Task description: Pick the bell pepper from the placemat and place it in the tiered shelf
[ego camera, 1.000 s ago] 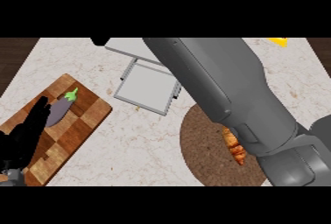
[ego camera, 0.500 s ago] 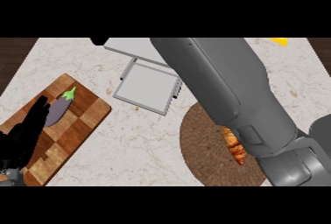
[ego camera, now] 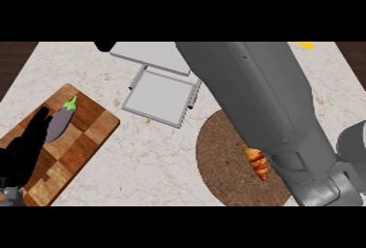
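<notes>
Big grey arm reaches over the round mat, and no bell pepper shows.

The right arm [ego camera: 265, 111] lies across the brown placemat [ego camera: 221, 160] and runs off the top, so the right robot hand is out of sight and I cannot tell if it holds anything. On the placemat, right beside the arm, I see only an orange-brown croissant [ego camera: 257, 162]. A tiny yellow bit [ego camera: 306, 45] peeks in at the top edge, too small to name. The grey tiered shelf [ego camera: 160, 97] sits on the bench [ego camera: 143, 164], near the placemat. The left robot hand [ego camera: 25, 150] is wide, fingers straight, over the wooden board [ego camera: 85, 131] by the eggplant [ego camera: 58, 125]. To do this well, I think the arm should go slow, stay clear of the croissant, and set the pepper flat inside a shelf tray.
</notes>
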`<state>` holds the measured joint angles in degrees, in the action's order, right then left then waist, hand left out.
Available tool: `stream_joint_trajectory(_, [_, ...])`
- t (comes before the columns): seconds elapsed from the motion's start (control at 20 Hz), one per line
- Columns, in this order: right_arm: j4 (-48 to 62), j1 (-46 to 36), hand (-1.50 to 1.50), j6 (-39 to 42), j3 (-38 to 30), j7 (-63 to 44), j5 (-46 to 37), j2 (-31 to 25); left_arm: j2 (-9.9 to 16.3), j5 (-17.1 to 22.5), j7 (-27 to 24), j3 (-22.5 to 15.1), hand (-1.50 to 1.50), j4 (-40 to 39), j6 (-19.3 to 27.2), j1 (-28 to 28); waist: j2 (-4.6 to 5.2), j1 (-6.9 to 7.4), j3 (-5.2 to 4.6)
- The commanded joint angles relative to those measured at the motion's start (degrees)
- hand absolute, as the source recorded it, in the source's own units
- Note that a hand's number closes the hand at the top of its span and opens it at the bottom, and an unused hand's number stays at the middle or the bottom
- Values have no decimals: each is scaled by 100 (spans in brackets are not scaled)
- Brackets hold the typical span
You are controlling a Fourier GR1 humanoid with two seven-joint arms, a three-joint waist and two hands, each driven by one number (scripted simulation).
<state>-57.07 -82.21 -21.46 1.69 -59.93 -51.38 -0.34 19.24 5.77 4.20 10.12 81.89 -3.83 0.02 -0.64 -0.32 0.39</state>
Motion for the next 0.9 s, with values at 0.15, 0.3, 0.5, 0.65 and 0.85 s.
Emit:
stream_joint_trajectory(0.15, [-2068, 453, -150, 409, -109, -1123, -216, -149, -104, -4, 208, 5, 0, 38, 58, 252, -38, -169, -31])
stream_joint_trajectory(0.3, [-2797, 539, -150, 1136, -316, -1533, -227, -524, -42, 85, 178, 159, 0, -62, 29, 300, -96, -322, -29])
stream_joint_trajectory(0.5, [-3612, 617, -150, 2036, -613, -1842, -52, -922, -175, 40, 49, 151, 0, -95, 90, 584, -169, -466, -29])
stream_joint_trajectory(0.65, [-4208, 1027, -150, 2560, -705, -1887, 228, -1035, 115, 164, 151, 411, 0, 35, -21, 703, -236, -532, -16])
stream_joint_trajectory(0.85, [-5095, 1307, -150, 3061, -986, -1971, 604, -1298, 37, 145, 85, 395, 0, -2, -6, 797, -267, -690, -19])
